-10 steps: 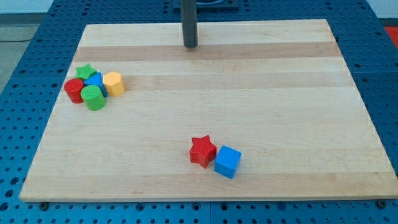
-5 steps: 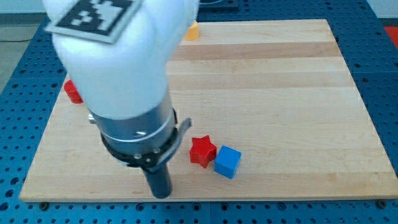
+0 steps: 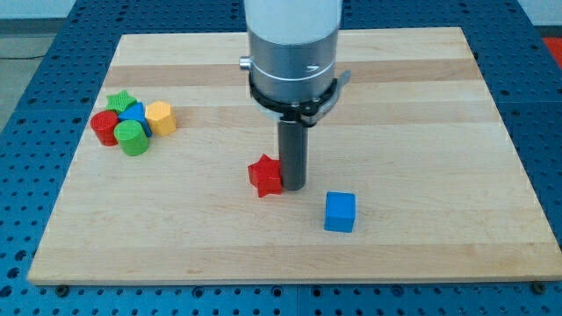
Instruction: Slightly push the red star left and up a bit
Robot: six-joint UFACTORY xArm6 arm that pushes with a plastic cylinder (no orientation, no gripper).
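The red star (image 3: 265, 175) lies on the wooden board (image 3: 413, 114), a little below and left of its middle. My tip (image 3: 292, 187) stands right against the star's right side, touching it. The arm's white and grey body rises above the tip toward the view's top. A blue cube (image 3: 340, 211) lies apart from the star, to the lower right of my tip.
A cluster sits at the board's left: a green star (image 3: 120, 99), a red cylinder (image 3: 104, 128), a green cylinder (image 3: 133, 138), a blue block (image 3: 134, 114) and a yellow block (image 3: 161, 117). A blue perforated table (image 3: 26, 132) surrounds the board.
The arm swung from the view's lower left to the star's right side. The red star has shifted left and up. The blue cube has moved slightly right, apart from the star.
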